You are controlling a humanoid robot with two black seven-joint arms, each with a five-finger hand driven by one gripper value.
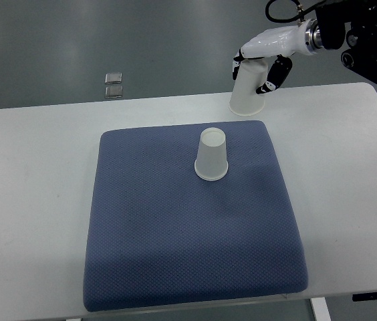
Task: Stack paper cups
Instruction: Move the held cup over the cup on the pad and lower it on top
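A white paper cup (212, 157) stands upside down on the blue mat (175, 227), near its far middle. A second white paper cup (247, 92) is held upside down in my right hand (261, 65), above the mat's far right corner at the table's far edge. The hand's fingers wrap around the cup's upper part; the arm comes in from the upper right. That cup's rim is clear of the table. My left arm does not show.
The white table (28, 200) carries the blue mat in its middle. Two small metal squares (113, 85) lie on the grey floor beyond the table's far edge, at the left. Dark robot hardware (375, 40) fills the upper right corner.
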